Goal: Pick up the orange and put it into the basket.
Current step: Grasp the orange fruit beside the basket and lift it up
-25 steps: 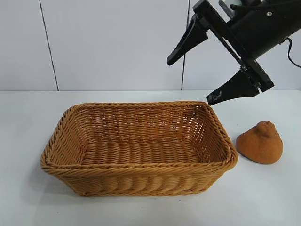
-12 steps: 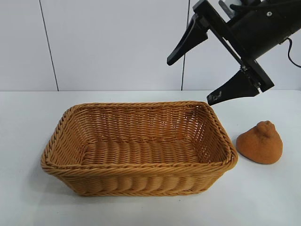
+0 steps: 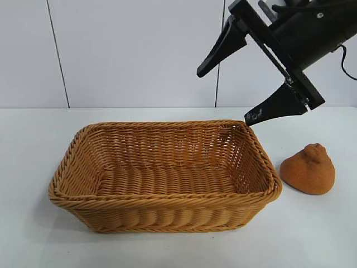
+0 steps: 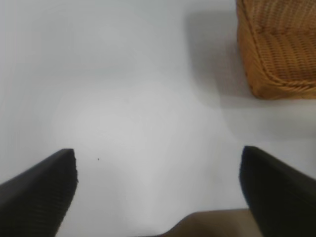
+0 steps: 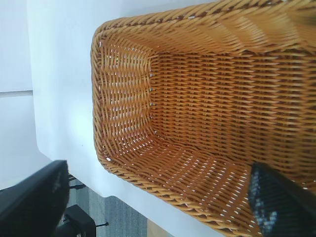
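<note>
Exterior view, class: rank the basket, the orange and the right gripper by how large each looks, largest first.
1. basket, by far the widest.
2. right gripper, open, hanging above the basket's far right corner; partly cut off at the picture's edge, so its rank over the orange is unsure.
3. orange, on the table.

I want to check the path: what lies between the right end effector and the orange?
Only open air in the exterior view. The open right end effector hangs above the basket; the orange sits on the table.
</note>
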